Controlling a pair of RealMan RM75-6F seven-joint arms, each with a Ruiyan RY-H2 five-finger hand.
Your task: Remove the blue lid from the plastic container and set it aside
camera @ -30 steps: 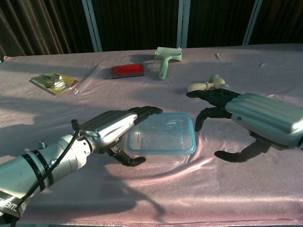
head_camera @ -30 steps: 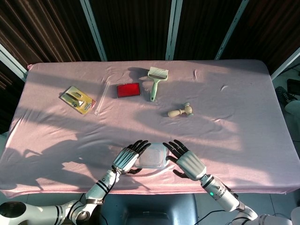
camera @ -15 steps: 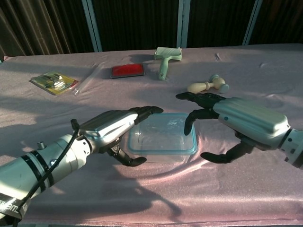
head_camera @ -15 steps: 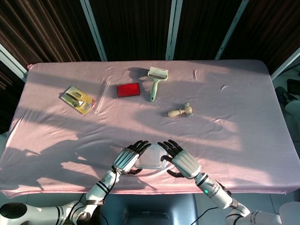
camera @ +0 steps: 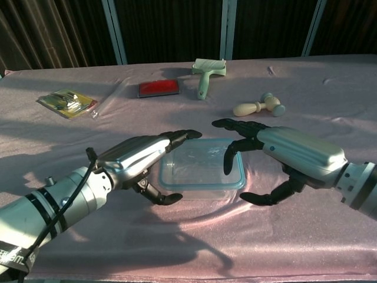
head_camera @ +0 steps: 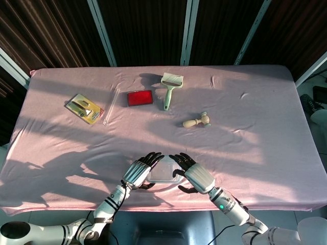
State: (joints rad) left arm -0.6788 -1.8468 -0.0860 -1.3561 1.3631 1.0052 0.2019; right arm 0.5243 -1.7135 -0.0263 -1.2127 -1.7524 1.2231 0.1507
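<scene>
Chest view: the robot's two hands flank a clear plastic container (camera: 202,166) sitting on the pink tablecloth (camera: 330,94), its blue lid (camera: 238,178) still seated on top. The left hand (camera: 138,159) lies palm-down along the container's left side, fingertips (camera: 187,134) reaching over the far-left corner of the lid and the thumb curled low beside the near-left wall; whether they actually touch the plastic cannot be told. The right hand (camera: 277,154) arches over the container's right edge, fingers spread apart, one dark fingertip dipping to the lid's right rim and the thumb stretched out above the cloth just beside the near-right corner. Neither hand grips anything.

In the head view the container (head_camera: 164,171) shows only as a pale patch between the left hand (head_camera: 138,172) and the right hand (head_camera: 194,174), near the table's front edge.

Beyond the right hand's fingertips lies a small wooden mallet (camera: 259,107). Farther off, past both hands, sit a pale green lint roller (camera: 207,72) and a red rectangular block (camera: 158,88). Well beyond the left hand, toward its outer side, rest a yellow packaged item (camera: 67,101) and a clear plastic strip (camera: 109,97) just beside it.
</scene>
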